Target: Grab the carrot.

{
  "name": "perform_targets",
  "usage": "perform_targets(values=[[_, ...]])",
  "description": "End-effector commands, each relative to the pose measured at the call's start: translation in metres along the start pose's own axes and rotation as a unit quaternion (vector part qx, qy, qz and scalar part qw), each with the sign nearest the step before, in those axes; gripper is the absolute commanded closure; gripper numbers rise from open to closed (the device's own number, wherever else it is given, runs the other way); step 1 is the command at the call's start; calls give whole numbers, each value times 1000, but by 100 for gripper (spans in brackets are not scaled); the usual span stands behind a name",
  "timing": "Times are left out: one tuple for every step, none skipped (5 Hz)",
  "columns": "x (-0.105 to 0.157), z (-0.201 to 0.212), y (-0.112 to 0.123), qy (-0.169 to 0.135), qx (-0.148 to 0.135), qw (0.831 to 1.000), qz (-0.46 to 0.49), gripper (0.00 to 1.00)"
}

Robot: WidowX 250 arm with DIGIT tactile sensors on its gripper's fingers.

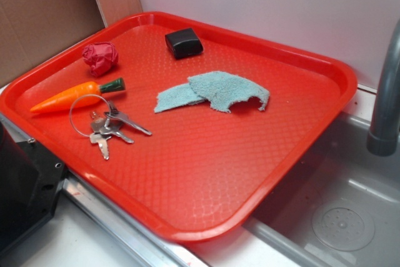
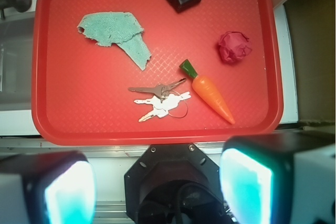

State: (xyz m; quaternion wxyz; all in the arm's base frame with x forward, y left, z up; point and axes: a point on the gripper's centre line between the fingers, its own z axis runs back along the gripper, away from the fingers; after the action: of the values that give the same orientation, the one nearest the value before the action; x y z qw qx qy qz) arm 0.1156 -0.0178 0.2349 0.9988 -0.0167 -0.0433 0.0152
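Note:
The orange toy carrot (image 1: 72, 96) with a dark green stem cap lies flat on the red tray (image 1: 206, 179), near its left rim, tip pointing left. In the wrist view the carrot (image 2: 210, 92) lies at the tray's lower right, stem up-left. My gripper (image 2: 157, 190) is open and empty, its two fingers with glowing cyan pads (image 2: 245, 187) wide apart. It is high above the counter, just off the tray's near edge (image 2: 157, 139), well away from the carrot. The gripper itself does not show in the exterior view.
A bunch of keys on a ring (image 1: 105, 123) lies right beside the carrot. A crumpled red paper ball (image 1: 100, 57), a black box (image 1: 184, 42) and a teal rag (image 1: 215, 92) also lie on the tray. A grey sink (image 1: 337, 217) with a faucet (image 1: 387, 104) is to the right.

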Motion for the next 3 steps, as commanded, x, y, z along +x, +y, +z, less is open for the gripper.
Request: perform_targets(values=[[0,0,0,0,0,1000,0,0],[11,-17,23,-8,5,1000,-27,0],[18,-33,42,-1,10,999,-33,0]])
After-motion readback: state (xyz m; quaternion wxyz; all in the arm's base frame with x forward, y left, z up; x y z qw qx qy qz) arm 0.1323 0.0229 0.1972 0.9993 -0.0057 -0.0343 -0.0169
